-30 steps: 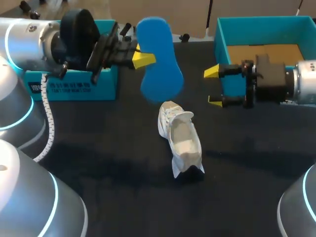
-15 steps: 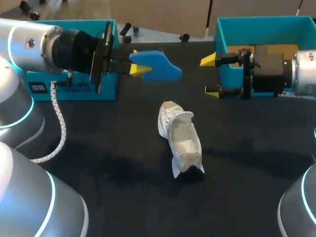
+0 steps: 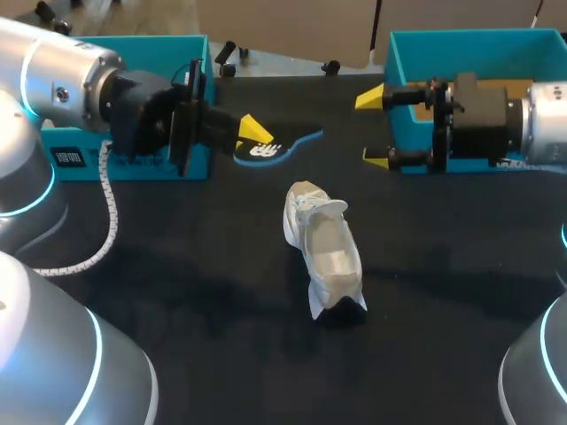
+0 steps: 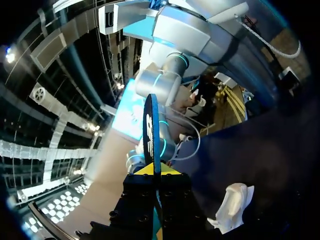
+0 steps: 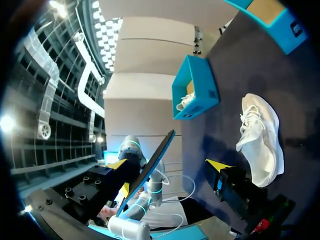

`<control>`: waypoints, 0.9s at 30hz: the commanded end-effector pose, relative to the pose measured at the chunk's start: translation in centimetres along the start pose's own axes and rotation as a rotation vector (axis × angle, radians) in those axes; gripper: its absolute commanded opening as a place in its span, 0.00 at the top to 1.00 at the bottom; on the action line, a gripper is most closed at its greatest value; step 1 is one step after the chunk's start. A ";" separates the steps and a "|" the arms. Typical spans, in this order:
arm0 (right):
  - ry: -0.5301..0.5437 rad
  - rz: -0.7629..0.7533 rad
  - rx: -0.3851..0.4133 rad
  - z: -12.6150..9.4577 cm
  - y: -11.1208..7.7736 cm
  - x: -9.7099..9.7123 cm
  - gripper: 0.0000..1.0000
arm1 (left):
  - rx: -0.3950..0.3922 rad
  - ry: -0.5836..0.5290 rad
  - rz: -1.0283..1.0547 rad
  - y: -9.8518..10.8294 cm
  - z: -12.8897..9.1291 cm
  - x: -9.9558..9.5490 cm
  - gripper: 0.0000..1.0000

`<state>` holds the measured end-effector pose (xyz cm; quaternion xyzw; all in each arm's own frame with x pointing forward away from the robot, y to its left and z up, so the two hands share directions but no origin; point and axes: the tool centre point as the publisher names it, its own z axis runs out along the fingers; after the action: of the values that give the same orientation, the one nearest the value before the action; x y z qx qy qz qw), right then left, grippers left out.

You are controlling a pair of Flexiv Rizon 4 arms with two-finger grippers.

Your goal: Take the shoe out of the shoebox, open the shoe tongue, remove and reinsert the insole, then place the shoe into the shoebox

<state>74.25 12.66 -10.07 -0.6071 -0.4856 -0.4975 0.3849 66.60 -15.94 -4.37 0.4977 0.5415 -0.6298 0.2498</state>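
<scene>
The left arm comes in high from the left. Its left hand (image 3: 251, 140) is clamped on one end of a blue foam insole (image 3: 285, 144), which it holds nearly flat over the black tabletop (image 3: 177, 292) with the black, white-marked face up. In the left wrist view the insole stands edge-on between the yellow tips. The right arm reaches in level from the right, with the right hand (image 3: 374, 128) spread wide and holding nothing. A second ago the insole stood upright with its blue face toward the head camera. It has since been rolled over and lowered, the right hand has risen a little, and the shoe has not moved. There is one insole and two white lace-up shoes (image 3: 325, 257), one in a teal box and one which lies mid-tabletop, well apart from both hands. There are two boxes: a teal cardboard box (image 3: 133, 164) beside the left hand and a second teal box (image 3: 403, 66) behind the right hand.
</scene>
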 end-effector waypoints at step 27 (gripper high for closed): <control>0.008 0.027 0.067 2.6 -0.7 0.2 0.00 | -0.099 0.081 0.329 2.7 0.6 2.5 1.00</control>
<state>74.24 14.84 -10.47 -0.5955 -0.4936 -0.4786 0.4155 67.60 -16.69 -7.52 0.5625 0.5089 -0.5683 0.3189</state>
